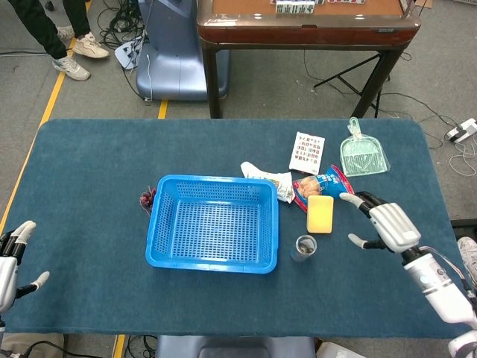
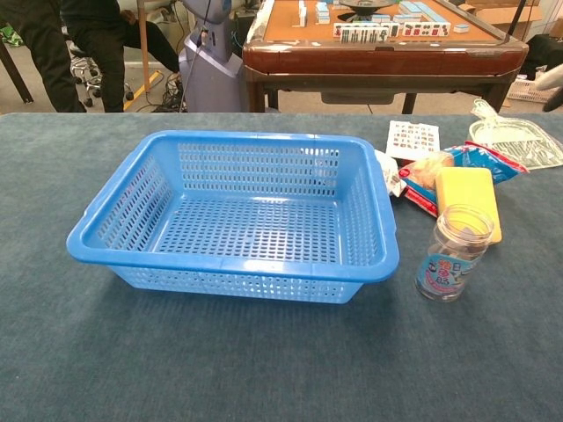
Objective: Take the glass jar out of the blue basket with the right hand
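The glass jar (image 1: 303, 247) (image 2: 452, 254) stands upright on the blue cloth, just right of the blue basket (image 1: 213, 223) (image 2: 237, 214), which has nothing in it. My right hand (image 1: 384, 224) hangs to the right of the jar with its fingers spread, holding nothing, well apart from the jar. In the chest view that hand is out of frame. My left hand (image 1: 10, 261) hangs above the table's left front edge, fingers apart and holding nothing.
Behind the jar lie a yellow sponge (image 1: 320, 214) (image 2: 468, 198), a snack bag (image 1: 323, 183), a white wrapper (image 1: 268, 180), a printed card (image 1: 307, 152) and a green dustpan (image 1: 362, 154). A small dark object (image 1: 146, 199) sits left of the basket. A wooden table (image 1: 305, 22) stands beyond.
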Robot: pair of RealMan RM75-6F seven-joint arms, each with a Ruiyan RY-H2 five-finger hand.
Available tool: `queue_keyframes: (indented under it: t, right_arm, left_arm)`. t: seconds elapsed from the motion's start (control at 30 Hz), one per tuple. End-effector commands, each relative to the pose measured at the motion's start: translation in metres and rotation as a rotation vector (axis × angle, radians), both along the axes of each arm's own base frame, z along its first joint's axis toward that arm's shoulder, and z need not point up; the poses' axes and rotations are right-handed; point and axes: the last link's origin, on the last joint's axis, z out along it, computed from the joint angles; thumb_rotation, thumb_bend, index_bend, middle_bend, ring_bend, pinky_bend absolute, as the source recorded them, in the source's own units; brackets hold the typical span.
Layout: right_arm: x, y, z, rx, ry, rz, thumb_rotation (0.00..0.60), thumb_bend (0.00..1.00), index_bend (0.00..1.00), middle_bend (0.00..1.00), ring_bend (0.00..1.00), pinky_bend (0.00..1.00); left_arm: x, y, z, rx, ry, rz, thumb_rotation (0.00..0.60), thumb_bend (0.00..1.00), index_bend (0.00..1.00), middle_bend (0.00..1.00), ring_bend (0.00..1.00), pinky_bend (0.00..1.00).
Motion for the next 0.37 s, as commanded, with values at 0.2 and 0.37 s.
queue_keyframes:
  t: [0.2,0.37]
  right_arm:
    - [-0.028,0.066,0.028,-0.217,0.042,-0.123,0.6,0.23,0.17,0.24,0.16,0.31]
    - [-0.035,0.089,0.033,-0.28,0.048,-0.158,0.6,0.23,0.17,0.25,0.19,0.31]
  left_arm:
    - [0.001,0.001,-0.004,-0.011,0.0,-0.007,0.6,0.15,0.13,0.14,0.15,0.18]
    - [0.006,0.002,-0.007,-0.017,-0.001,-0.03,0.6,0.15,0.13,0.14,0.15,0.18]
